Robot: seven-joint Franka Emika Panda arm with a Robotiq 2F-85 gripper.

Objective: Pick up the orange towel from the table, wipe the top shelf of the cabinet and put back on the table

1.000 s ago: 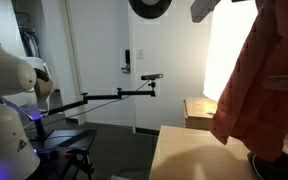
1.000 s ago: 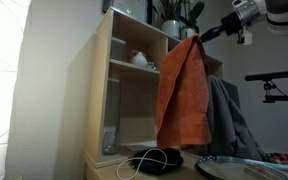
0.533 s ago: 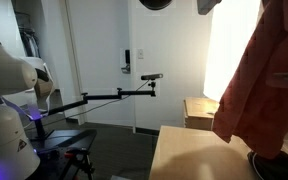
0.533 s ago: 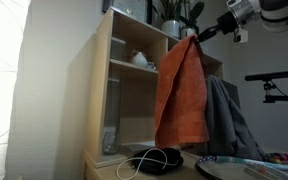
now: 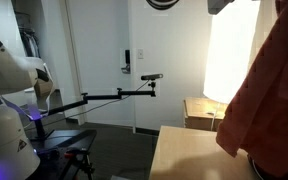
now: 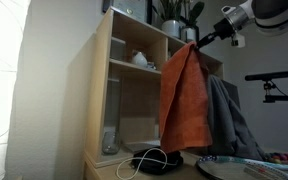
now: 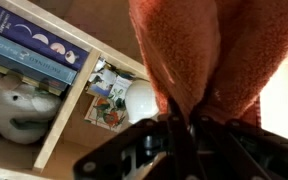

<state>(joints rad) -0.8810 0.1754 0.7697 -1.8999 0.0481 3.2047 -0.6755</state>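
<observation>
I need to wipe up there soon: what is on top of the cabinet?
A potted plant stands on the cabinet. The top behind the plant cannot be seen, and the hanging orange towel covers the front edge below it.

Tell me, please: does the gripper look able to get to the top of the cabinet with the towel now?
Probably yes. The gripper, shut on the orange towel, is about level with the top of the cabinet and near it, with nothing seen between. The plant standing up there may limit the wiping room.
</observation>
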